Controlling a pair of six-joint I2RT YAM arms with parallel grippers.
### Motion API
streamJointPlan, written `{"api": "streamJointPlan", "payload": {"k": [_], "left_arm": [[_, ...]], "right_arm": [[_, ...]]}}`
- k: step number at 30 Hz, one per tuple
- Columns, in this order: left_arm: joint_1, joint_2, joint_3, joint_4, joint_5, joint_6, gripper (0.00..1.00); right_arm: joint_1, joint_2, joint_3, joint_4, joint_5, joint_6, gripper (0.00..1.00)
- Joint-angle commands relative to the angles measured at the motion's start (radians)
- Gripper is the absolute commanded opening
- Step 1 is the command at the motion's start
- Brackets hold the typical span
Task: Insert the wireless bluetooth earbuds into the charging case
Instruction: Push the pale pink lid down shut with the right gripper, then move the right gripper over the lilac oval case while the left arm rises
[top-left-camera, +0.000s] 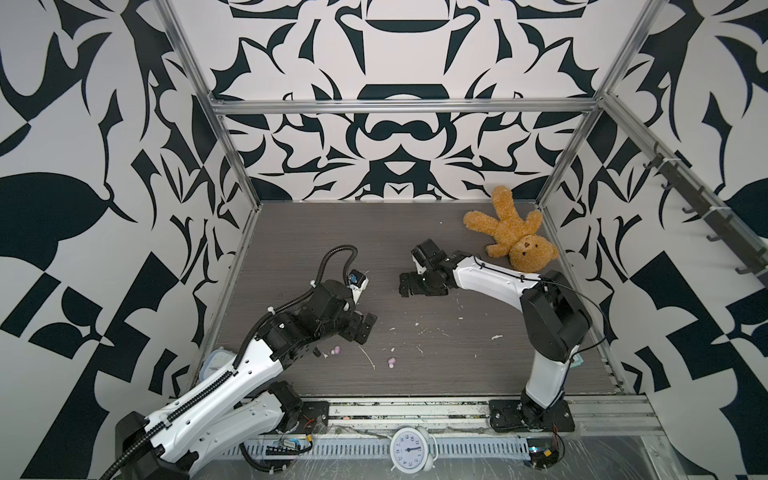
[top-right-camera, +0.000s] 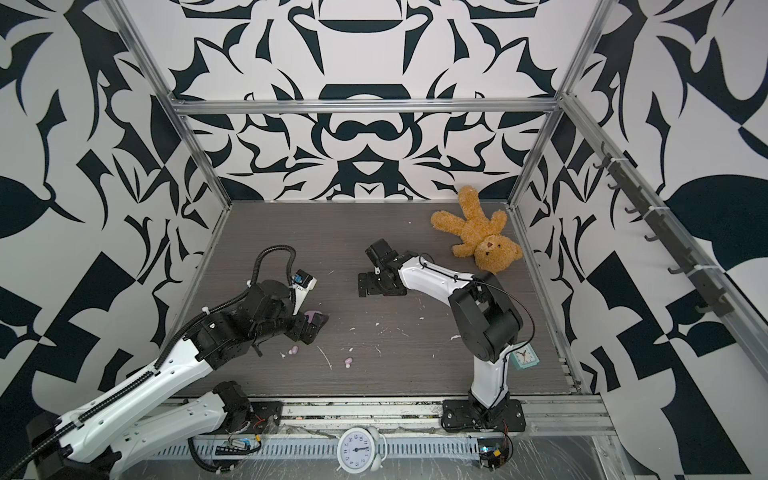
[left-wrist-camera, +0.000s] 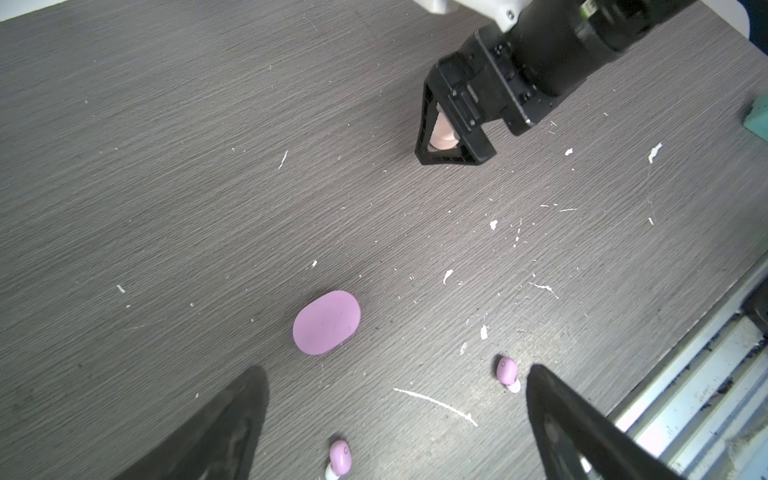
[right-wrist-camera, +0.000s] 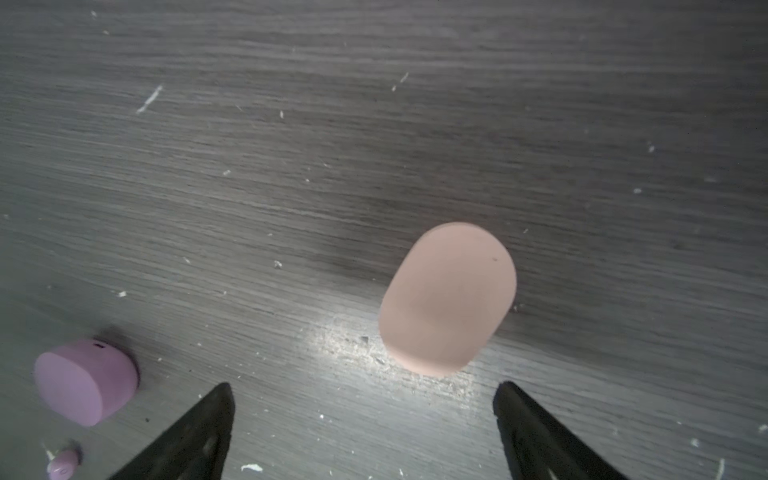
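A lilac charging case (left-wrist-camera: 326, 322) lies closed on the grey table, just ahead of my left gripper (left-wrist-camera: 397, 374), which hangs open and empty above it. In a top view the lilac case (top-right-camera: 312, 316) peeks out beside the left gripper (top-right-camera: 315, 326). Two lilac wireless bluetooth earbuds (left-wrist-camera: 507, 370) (left-wrist-camera: 340, 457) lie loose nearby, one close to a fingertip. Both top views show these earbuds (top-left-camera: 336, 351) (top-left-camera: 391, 362). A peach charging case (right-wrist-camera: 446, 299) lies closed just ahead of my open right gripper (right-wrist-camera: 363, 386), untouched. The right gripper (top-left-camera: 405, 284) sits mid-table.
A brown teddy bear (top-left-camera: 511, 232) lies at the back right. A white alarm clock (top-left-camera: 409, 449) stands on the front rail, and a teal clock (top-right-camera: 524, 357) sits behind the right arm. White scraps (left-wrist-camera: 436, 401) litter the table (top-left-camera: 316, 232). Patterned walls close in three sides.
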Motion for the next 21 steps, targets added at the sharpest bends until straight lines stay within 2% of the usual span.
{"api": "streamJointPlan", "payload": {"k": [1,21], "left_arm": [[-0.002,0.001,-0.013,0.001,0.002,-0.001,0.99],[-0.001,0.004,-0.011,0.002,0.004,0.001,0.99]], "right_arm": [[0.005,-0.001,0.008,0.046,-0.002,0.023,0.99],[0.013,0.089,0.029,0.147,-0.113,0.124,0.97]]}}
